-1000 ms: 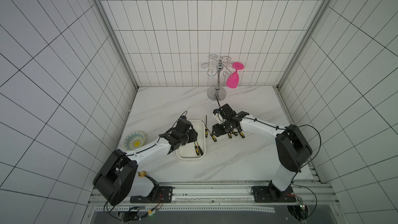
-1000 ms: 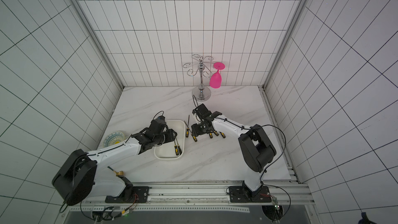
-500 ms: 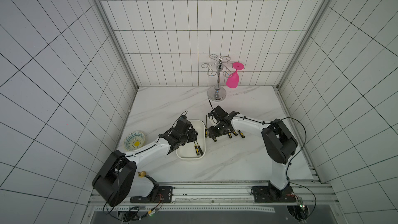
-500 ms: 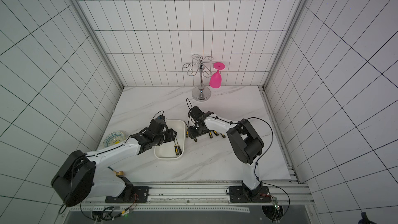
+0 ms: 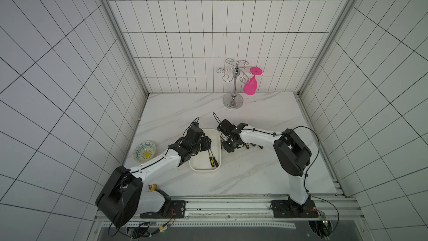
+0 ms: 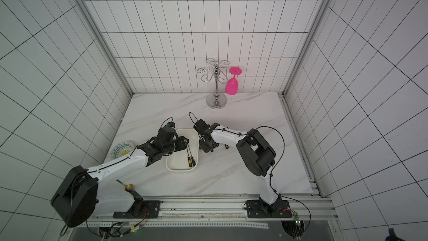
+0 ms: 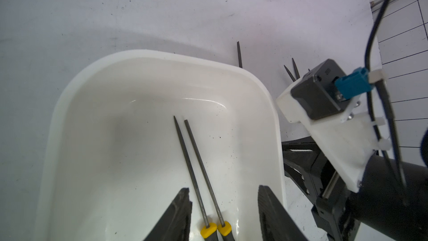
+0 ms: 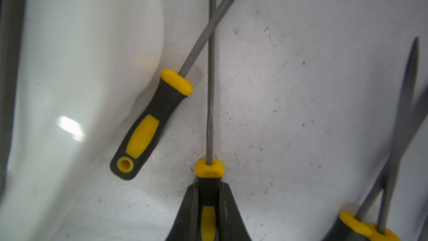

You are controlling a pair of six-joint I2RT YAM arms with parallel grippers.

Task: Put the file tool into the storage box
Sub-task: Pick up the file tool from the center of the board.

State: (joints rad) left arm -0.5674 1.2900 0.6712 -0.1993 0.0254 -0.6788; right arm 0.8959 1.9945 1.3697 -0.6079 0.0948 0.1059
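Clamping the rubbery black-yellow handle, right gripper holds one file outside the storage box, just beside its wall. Light, stiff, thin steel shaft; handle's the right grip spot. Neighbour file crosses its shaft. Left gripper gapes over the box.

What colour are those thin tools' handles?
Black with a yellow collar and inlay, clearest on the file handle in the right wrist view.

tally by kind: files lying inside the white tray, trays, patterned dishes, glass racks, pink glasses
files inside: 2
storage box: 1
patterned dish: 1
glass rack: 1
pink glass: 1
total: 6
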